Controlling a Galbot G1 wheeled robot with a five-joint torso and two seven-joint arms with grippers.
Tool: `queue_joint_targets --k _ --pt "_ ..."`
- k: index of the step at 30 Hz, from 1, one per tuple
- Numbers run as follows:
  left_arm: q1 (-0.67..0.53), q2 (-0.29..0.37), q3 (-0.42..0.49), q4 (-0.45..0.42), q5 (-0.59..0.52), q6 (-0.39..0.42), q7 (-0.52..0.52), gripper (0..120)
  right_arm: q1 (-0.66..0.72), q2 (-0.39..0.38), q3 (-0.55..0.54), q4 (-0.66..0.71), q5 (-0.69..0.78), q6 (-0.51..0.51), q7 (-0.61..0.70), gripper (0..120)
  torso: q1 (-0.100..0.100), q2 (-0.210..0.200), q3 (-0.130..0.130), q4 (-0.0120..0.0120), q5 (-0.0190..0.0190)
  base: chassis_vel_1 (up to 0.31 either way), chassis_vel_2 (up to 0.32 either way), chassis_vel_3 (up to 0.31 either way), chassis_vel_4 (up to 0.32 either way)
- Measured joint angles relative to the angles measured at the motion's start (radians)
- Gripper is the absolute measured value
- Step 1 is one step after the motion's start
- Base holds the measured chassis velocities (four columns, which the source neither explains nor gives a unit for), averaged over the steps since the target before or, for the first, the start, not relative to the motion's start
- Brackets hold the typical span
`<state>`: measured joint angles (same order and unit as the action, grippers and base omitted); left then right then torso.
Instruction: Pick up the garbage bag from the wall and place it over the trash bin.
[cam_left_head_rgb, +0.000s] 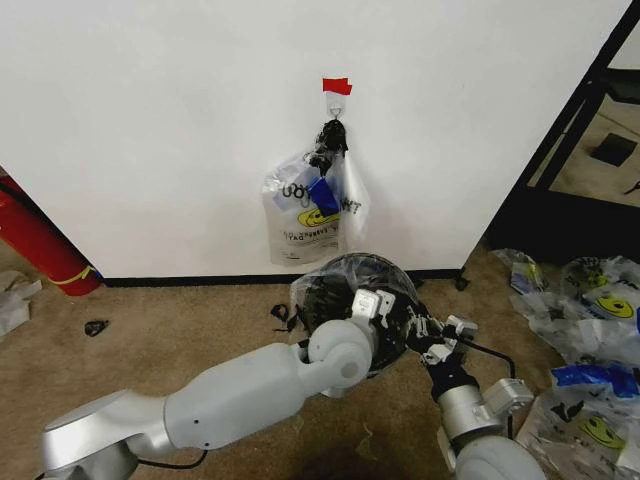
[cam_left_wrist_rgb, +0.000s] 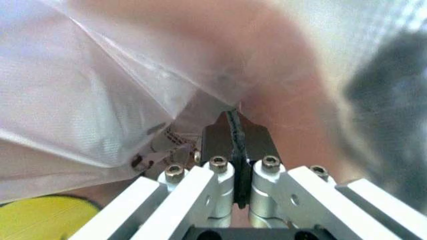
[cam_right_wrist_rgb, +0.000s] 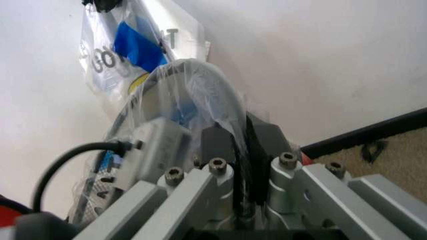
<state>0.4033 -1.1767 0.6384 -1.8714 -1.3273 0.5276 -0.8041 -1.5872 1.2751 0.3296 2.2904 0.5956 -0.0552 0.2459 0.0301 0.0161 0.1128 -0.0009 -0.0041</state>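
The trash bin (cam_left_head_rgb: 325, 300), black wire mesh, stands on the carpet just below the wall (cam_left_head_rgb: 150, 120). The see-through garbage bag (cam_left_head_rgb: 345, 272) is draped over the bin's top. My left gripper (cam_left_head_rgb: 372, 305) is inside the bin's opening, shut on the bag's film (cam_left_wrist_rgb: 133, 100), which is pinched between its fingers (cam_left_wrist_rgb: 217, 142). At the bin's right side my right gripper (cam_left_head_rgb: 425, 335) is also shut on a fold of the bag (cam_right_wrist_rgb: 200, 95), stretched over the curved bin rim (cam_right_wrist_rgb: 223, 90).
A thick bunch of similar bags (cam_left_head_rgb: 312, 205) with a black top hangs from a hook under red tape (cam_left_head_rgb: 336, 86). A red cylinder (cam_left_head_rgb: 35, 245) leans at the left. A heap of smiley bags (cam_left_head_rgb: 590, 340) lies at the right, near a black frame (cam_left_head_rgb: 585, 110).
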Motion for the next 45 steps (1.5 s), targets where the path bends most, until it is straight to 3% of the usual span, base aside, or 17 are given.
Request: queue_joint_targets --k 5,16,25,35,40,45 --pt "0.011 0.007 -0.002 0.017 0.033 -0.021 0.007 0 -0.003 0.009 -0.008 0.003 -0.004 0.001 -0.001 1 0.0 0.0 0.0 -0.0001 0.0 0.0 0.0 0.0 0.0" --pt "0.037 -0.046 -0.005 0.098 0.107 -0.167 0.107 0 -0.014 0.012 -0.013 0.02 -0.003 0.001 -0.002 1 0.0 0.0 0.0 -0.0002 0.0 0.0 0.0 0.0 0.0" --pt "0.046 -0.018 -0.002 0.07 0.107 -0.161 0.117 0 -0.013 0.01 -0.013 0.023 -0.003 0.001 -0.002 1 0.0 0.0 0.0 -0.0002 0.0 0.0 0.0 0.0 0.0" --pt "0.039 0.082 -0.045 0.017 0.127 -0.142 0.115 0 -0.009 0.011 -0.013 0.026 -0.002 -0.001 -0.002 1 0.0 0.0 0.0 0.0 -0.0001 0.0 0.0 0.0 0.0" --pt "0.053 0.078 -0.054 0.021 0.141 -0.17 0.126 0 -0.004 0.012 -0.018 0.025 -0.002 -0.003 -0.002 1 0.0 0.0 0.0 0.0 0.0 0.0 0.0 0.0 0.0" --pt "0.081 0.027 -0.043 0.066 0.173 -0.202 0.156 0 -0.001 0.014 -0.025 0.018 0.0 -0.004 -0.001 1 0.0 0.0 0.0 -0.0002 0.0 0.0 0.0 0.0 0.0"
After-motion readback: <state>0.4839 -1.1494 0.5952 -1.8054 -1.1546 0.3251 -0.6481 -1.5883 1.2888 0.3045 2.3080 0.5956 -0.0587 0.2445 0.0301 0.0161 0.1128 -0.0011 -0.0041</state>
